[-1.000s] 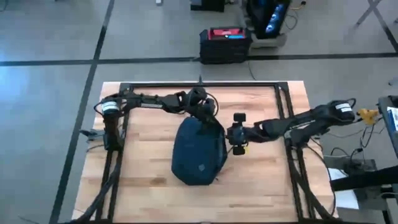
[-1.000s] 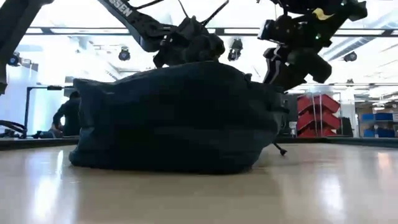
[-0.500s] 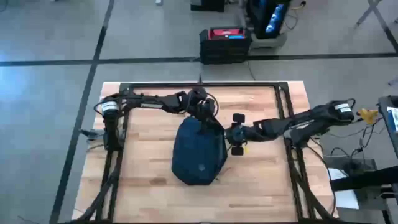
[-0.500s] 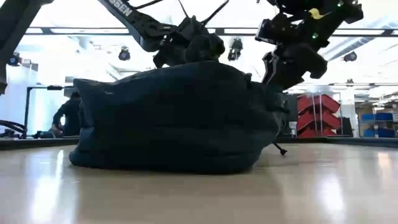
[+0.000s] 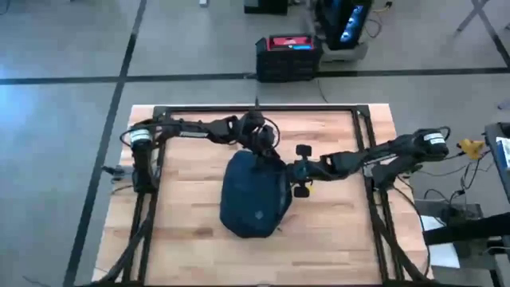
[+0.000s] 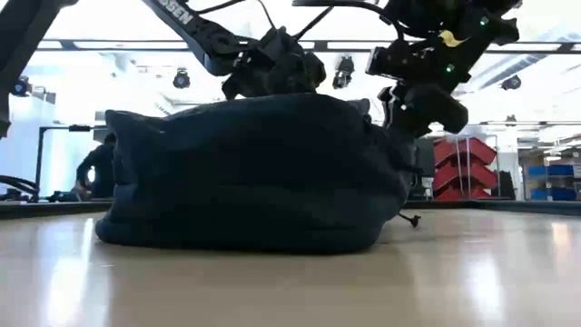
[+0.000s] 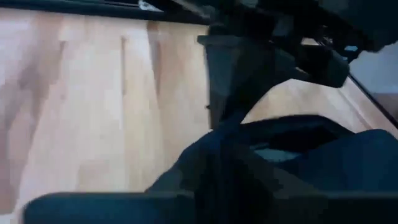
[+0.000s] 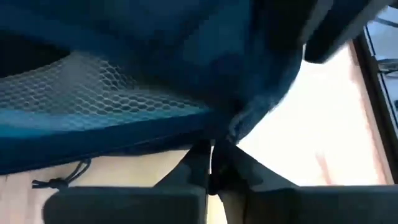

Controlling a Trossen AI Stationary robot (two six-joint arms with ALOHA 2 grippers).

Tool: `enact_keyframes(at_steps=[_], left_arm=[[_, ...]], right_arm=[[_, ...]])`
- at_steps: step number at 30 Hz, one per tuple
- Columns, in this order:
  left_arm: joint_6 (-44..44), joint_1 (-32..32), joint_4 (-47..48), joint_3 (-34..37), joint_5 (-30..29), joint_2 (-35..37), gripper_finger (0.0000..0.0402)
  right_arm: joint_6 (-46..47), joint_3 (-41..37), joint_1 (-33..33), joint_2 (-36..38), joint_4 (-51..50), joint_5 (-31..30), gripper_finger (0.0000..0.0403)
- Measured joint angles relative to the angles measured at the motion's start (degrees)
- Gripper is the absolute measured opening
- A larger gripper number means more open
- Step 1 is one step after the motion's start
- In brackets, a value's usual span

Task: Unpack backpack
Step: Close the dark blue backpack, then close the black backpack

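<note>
While the right gripper [image 8: 210, 167] pinches backpack [image 5: 253, 197] fabric, now slightly farther left, the left gripper [image 5: 261, 146] grips its far end.

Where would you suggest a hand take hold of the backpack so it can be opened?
Probably the fabric edge along the far end of the backpack, coming from above. It lies flat on the table, and the left hand and right hand are both at that end.
</note>
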State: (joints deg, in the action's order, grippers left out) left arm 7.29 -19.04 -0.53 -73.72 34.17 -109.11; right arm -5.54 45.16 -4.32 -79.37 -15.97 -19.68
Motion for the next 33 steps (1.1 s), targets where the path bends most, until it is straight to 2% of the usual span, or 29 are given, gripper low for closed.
enact_keyframes(at_steps=[8, 12, 15, 17, 19, 21, 24, 25, 33], left_arm=[[-1.56, -0.21, -2.72, -0.05, -0.27, -2.07, 0.0204], [-3.37, -0.93, -5.52, -0.04, -0.62, -4.17, 0.0230], [-4.39, -1.30, -8.96, -0.04, -0.05, -6.14, 0.0234], [-4.39, -1.34, -11.15, -0.08, 2.25, -7.40, 0.0224], [-5.12, -1.36, -12.64, -0.45, 5.84, -8.66, 0.0197], [-6.36, -1.32, -13.83, -0.63, 7.19, -9.65, 0.0149], [-7.07, -1.43, -14.12, -0.89, 7.22, -10.39, 0.0045], [-7.77, -1.63, -14.04, -0.89, 7.16, -10.43, 0.0024], [-11.03, -2.08, -17.49, -0.76, 6.08, -10.43, 0.0002]], right_arm=[[-0.02, 0.04, 0.04, 0.02, -0.02, 0.13, 0.0001], [-0.02, 0.05, -0.02, 0.02, -0.02, 0.20, 0.0001], [-0.02, 0.05, -0.02, 0.02, -0.27, 0.20, 0.0001], [0.02, 0.05, -0.02, 0.07, -0.40, 0.20, 0.0001], [0.30, 0.05, -0.02, 0.07, -0.88, 0.20, 0.0000], [0.69, 0.05, -0.02, 0.07, -1.27, 0.22, 0.0000], [2.25, 0.05, -0.14, 0.07, -2.36, 0.53, 0.0000], [3.06, 0.05, -0.33, 0.07, -2.66, 0.66, 0.0000], [8.92, -0.19, -5.84, 0.07, -3.45, 1.83, 0.0000]])
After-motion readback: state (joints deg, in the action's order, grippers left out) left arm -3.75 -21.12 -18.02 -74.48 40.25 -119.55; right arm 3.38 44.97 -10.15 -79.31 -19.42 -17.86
